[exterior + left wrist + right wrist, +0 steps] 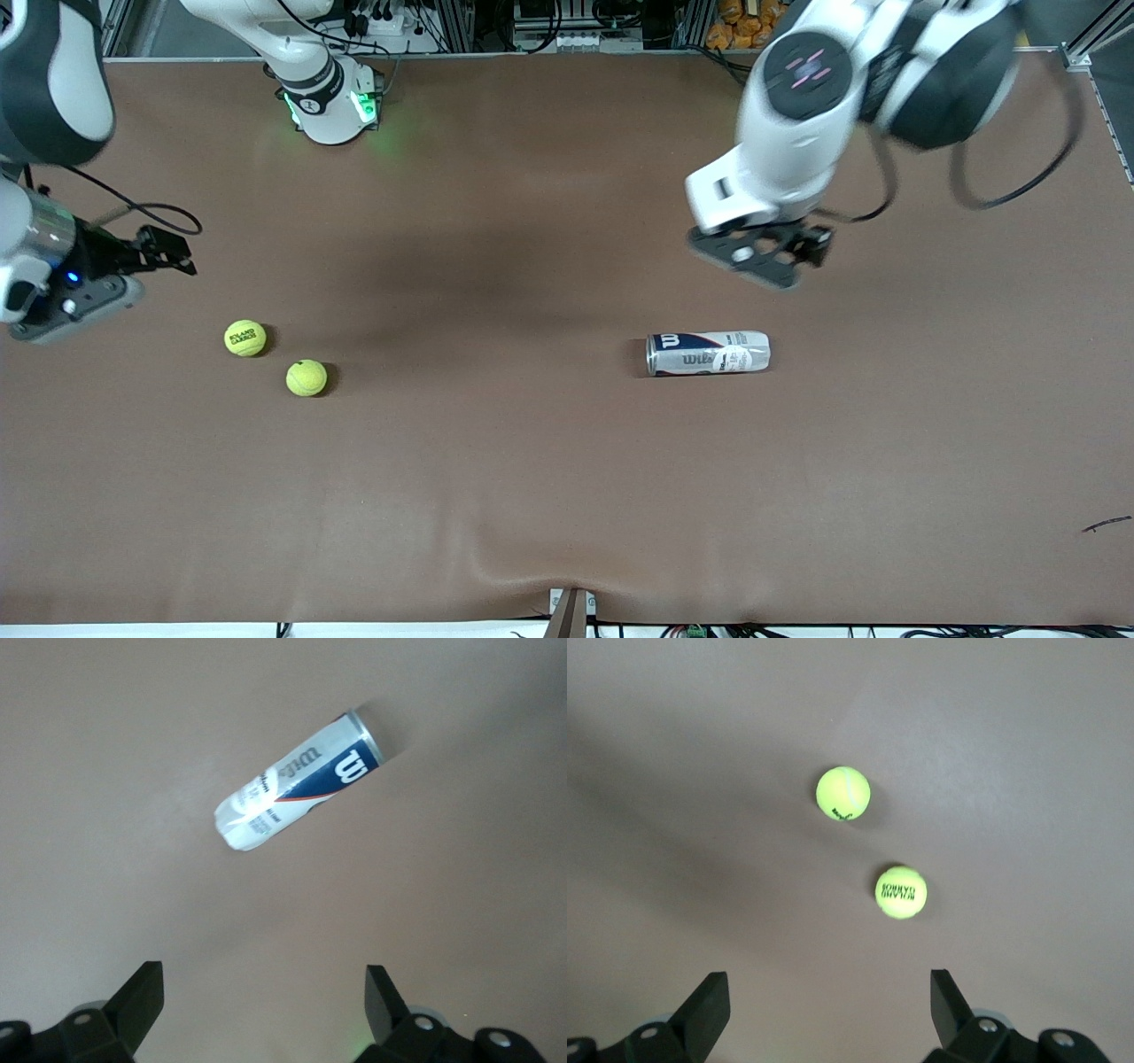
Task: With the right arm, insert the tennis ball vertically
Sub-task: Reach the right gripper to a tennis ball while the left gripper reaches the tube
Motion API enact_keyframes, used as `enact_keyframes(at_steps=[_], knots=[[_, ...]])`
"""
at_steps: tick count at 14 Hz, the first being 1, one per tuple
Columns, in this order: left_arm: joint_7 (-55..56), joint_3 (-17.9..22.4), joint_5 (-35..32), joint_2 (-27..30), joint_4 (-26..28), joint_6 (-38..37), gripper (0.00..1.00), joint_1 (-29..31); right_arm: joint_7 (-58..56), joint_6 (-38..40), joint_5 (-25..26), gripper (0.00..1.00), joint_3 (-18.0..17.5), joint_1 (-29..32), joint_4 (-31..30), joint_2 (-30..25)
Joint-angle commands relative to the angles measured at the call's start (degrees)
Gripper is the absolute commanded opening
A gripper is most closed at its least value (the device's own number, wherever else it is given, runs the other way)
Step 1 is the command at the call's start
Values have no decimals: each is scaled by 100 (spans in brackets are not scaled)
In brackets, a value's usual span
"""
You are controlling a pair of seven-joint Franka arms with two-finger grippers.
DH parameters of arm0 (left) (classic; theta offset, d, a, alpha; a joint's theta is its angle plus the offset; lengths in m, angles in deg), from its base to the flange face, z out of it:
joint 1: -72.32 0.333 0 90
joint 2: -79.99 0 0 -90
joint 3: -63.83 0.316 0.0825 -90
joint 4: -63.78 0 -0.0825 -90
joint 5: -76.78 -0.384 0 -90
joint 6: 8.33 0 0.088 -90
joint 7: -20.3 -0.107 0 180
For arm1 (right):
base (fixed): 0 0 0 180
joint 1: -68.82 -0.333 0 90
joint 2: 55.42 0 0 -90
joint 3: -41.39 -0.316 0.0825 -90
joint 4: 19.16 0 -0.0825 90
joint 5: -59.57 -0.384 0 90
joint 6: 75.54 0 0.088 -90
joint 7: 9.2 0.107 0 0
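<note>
Two yellow-green tennis balls lie on the brown table toward the right arm's end. One with dark lettering [245, 338] [901, 892] lies farther from the front camera than the other [306, 377] [843, 793]. A silver, blue and white Wilson ball can [707, 353] [297, 782] lies on its side toward the left arm's end. My right gripper [75, 297] [828, 983] hangs open and empty in the air beside the lettered ball. My left gripper [762, 257] [264, 974] hangs open and empty over the table beside the can.
The right arm's base [328, 102] with green lights stands at the table's back edge. Black cables [1019, 190] loop from the left arm. A small dark scrap [1106, 525] lies near the front corner at the left arm's end.
</note>
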Motion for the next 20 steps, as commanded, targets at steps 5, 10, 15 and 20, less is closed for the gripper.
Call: enact_keyframes(at_steps=[5, 10, 15, 20], knots=[[-1344, -2, -1423, -1198, -296, -28, 100, -721, -1433, -1427, 19, 100, -18, -24, 14, 1242], [-2698, 6, -2082, -1726, -278, -1, 100, -721, -1434, -2448, 11, 100, -35, -252, 14, 1990], [-3228, 59, -2662, -2244, -278, 209, 100, -616, -1390, -2466, -718, 100, -36, -349, -187, 2360], [-3245, 59, -3208, -2597, -278, 420, 100, -625, -1328, -2563, -806, 100, -36, -296, -205, 2746]])
